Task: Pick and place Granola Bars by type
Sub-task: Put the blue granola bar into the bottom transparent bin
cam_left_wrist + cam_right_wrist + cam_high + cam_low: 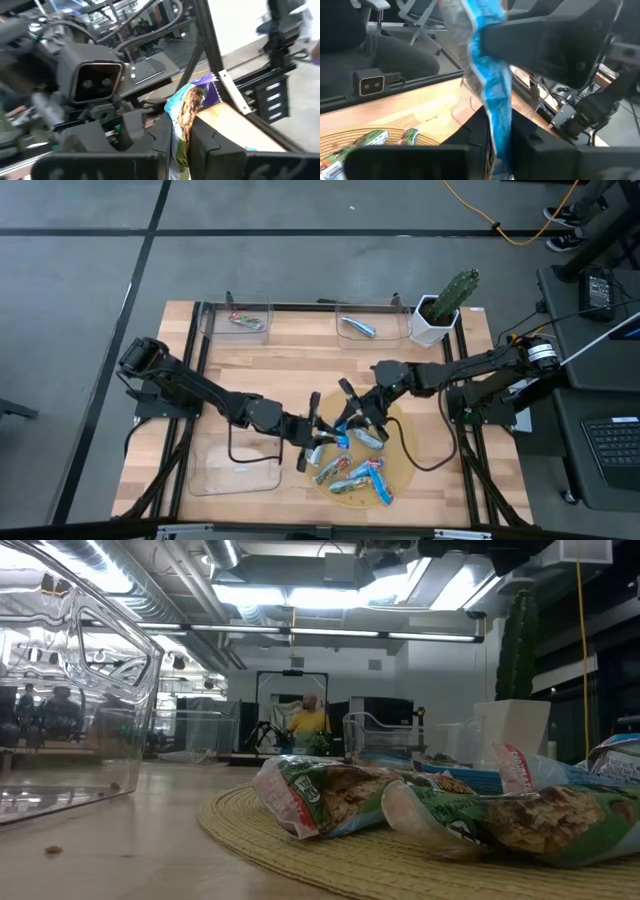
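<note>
Sorting partly done: one multicoloured bar [245,321] lies in the far-left tray [236,318] and one blue bar [357,328] in the far-middle tray [372,322], both well beyond the round woven mat [402,470]; near-left tray [236,472], just left of the mat, appears to hold nothing

Remaining: heap of Granola Bars [355,470] on the mat, blue and green-red wrappers mixed, several still to move

Left gripper [181,135]: at the mat's left edge, clenched on a blue-and-purple-wrapped bar [190,107] standing between its fingers

Right gripper [500,135]: over the mat's far side, clamped on a blue-wrapped bar [492,75]

Obstacles: both grippers crowd close over the mat, so a clash looks possible; potted cactus [445,305] stands far right of the mat, beside the blue-bar tray; person in yellow [308,720] far behind the table, no hindrance
</note>
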{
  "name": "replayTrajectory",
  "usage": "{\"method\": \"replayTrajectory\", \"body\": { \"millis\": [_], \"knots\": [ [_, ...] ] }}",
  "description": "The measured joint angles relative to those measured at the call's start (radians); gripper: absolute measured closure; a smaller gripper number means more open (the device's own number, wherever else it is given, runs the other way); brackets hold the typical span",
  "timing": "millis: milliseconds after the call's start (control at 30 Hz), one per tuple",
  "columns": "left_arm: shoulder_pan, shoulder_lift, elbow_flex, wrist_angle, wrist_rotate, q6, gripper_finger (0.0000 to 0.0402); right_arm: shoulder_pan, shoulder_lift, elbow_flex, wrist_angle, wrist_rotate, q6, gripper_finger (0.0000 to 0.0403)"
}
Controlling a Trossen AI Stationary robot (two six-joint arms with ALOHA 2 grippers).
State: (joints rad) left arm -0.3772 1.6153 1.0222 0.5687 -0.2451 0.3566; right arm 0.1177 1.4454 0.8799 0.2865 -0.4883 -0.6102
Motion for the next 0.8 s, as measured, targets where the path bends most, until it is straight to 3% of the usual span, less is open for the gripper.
{"method": "replayTrajectory", "body": {
  "millis": [267,433,533,800],
  "knots": [
    [-0.095,-0.137,0.0,-0.19,-0.209,0.019,0.0383,0.001,-0.069,0.0,-0.088,0.09,-0.007,0.0272],
    [-0.172,-0.21,0.0,-0.384,-0.389,-0.073,0.0382,0.024,-0.165,-0.002,-0.185,0.112,-0.015,0.0243],
    [-0.216,-0.25,0.0,-0.517,-0.445,-0.184,0.0382,0.059,-0.218,-0.002,-0.268,0.188,-0.002,0.0239],
    [-0.31,-0.311,0.0,-0.942,-0.431,-0.689,0.0382,0.158,-0.262,-0.002,-0.426,0.397,0.055,0.0238]
  ]
}}
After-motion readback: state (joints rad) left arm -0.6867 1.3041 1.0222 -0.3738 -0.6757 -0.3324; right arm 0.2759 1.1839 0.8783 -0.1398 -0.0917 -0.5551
